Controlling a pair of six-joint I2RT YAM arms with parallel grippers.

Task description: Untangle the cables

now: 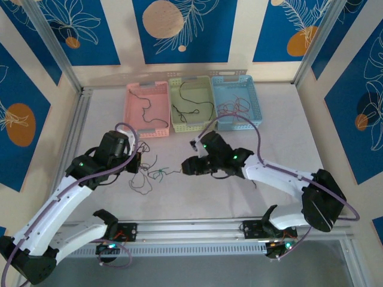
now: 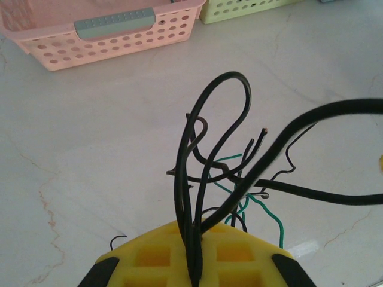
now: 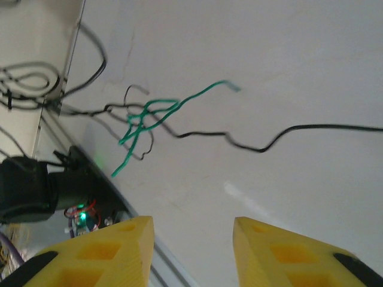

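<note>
— Where are the cables [image 1: 157,173]?
— Tangled on the bench [image 1: 239,197], black strands around a green one; some black ends rise into the left fingers [image 2: 173,263], clenched on them.
— And the right fingers [image 3: 134,245]?
— Spread apart, grasping nothing, hovering above the bench beside the tangle.
</note>
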